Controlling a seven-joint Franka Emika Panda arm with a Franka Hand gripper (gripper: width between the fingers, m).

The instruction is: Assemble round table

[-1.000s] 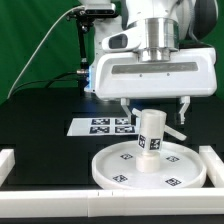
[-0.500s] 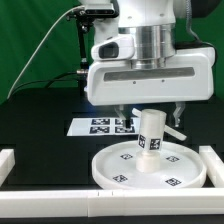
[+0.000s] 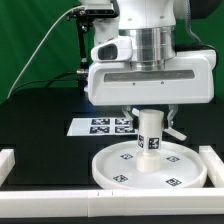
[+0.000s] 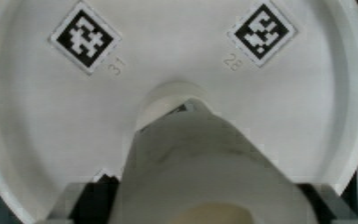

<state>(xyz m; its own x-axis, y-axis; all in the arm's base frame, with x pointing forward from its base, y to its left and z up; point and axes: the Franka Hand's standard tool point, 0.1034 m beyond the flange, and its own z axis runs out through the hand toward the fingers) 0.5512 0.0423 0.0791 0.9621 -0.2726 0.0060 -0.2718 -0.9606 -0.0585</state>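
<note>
The exterior camera faces me across the desk [image 3: 40, 112], slightly raised. My wrist camera peers closely downward. Both views show the cylinder leg [image 4: 202, 150] and the round disc [image 4: 176, 40].

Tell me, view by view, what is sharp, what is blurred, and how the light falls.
Exterior view: even light, no hard glare; the round disc and the upright leg are sharp, their tags legible. Wrist view: the leg, close to the lens, is blurred with soft edges; the tags on the disc are clearer, though slightly soft.

The disc [image 3: 100, 172] and leg [image 3: 150, 128] look smooth matt white plastic; the table [image 3: 40, 130] is matt black.
</note>
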